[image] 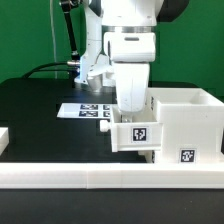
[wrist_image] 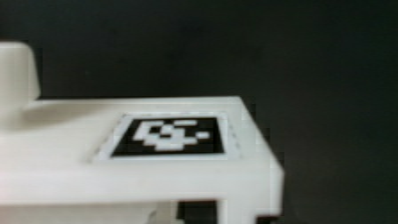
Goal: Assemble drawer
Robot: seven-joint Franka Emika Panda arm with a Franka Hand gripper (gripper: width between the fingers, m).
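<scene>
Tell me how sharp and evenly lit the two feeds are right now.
Exterior view: evenly lit, fairly sharp; tags on the drawer box and small tray show as patterns, and the black table has mild sheen, no harsh glare. Wrist view: soft and out of focus; the tag on the white part still shows its pattern, the background dark.

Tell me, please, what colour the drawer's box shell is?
White, with black-and-white square tags; the box shell shows best in the exterior view.
</scene>
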